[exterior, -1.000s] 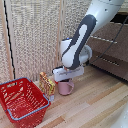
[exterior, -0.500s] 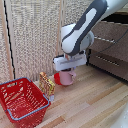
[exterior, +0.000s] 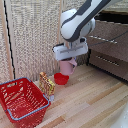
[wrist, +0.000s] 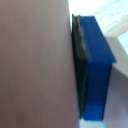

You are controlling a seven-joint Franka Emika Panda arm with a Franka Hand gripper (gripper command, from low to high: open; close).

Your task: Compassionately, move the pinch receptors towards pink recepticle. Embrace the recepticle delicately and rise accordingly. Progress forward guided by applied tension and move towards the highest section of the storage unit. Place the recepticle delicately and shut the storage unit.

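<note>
Nearest, the red wire basket (exterior: 22,100) is sitting on the wooden floor (exterior: 95,102); beyond it, the jaws (exterior: 70,61) are pinching the pink mug (exterior: 67,66), hanging above the red bowl (exterior: 61,78). Carrying, placing and shutting the dresser's (exterior: 110,50) open top drawer (exterior: 111,26) seem left.

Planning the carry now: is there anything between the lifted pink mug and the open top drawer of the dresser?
Nothing visible blocks it. The pink mug hangs in the gripper above the floor, clear of the red bowl below it. The air between it and the top drawer, toward the exterior view's right, looks free.
</note>
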